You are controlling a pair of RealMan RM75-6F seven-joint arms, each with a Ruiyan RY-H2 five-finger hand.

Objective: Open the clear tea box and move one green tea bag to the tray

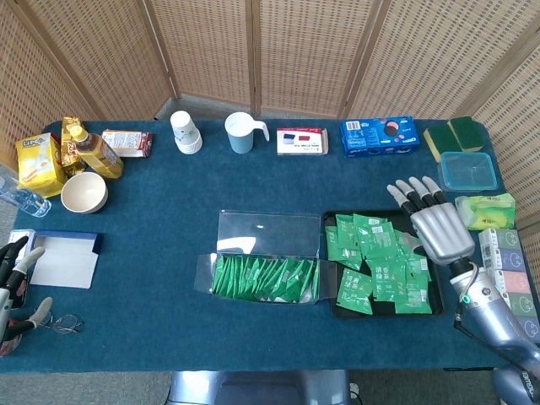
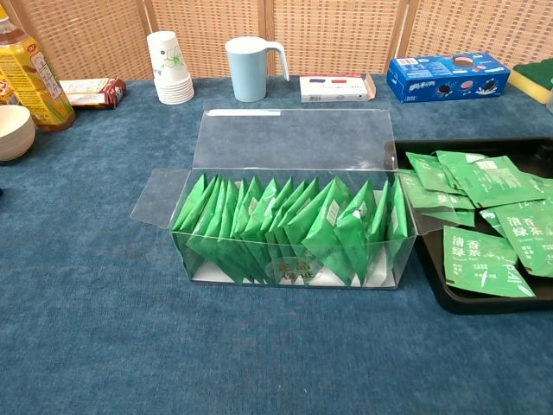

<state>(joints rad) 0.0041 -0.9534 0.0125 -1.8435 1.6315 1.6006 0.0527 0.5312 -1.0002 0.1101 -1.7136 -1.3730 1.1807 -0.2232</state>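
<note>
Where woven cane screens (image 1: 278, 51) back the blue-carpeted table (image 1: 160, 211), clear tea box (image 2: 285, 229) lies open; right hand (image 1: 437, 226) empty, fingers spread; left hand (image 1: 15, 278) likewise.

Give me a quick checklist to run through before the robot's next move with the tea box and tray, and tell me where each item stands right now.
1. Clear tea box lid open, laid back flat: ok.
2. Green tea bags standing in the box, reachable from above: ok.
3. Tray already holds loose tea bags, so at least one has been placed: ok.
4. Right hand holds nothing, fingers spread, over the tray's right edge: ok.
5. Left hand at the table's left edge, far from the box; it holds nothing: ok.
6. Mug and paper cups stand behind the box, clear of the box-to-tray path: ok.
</note>
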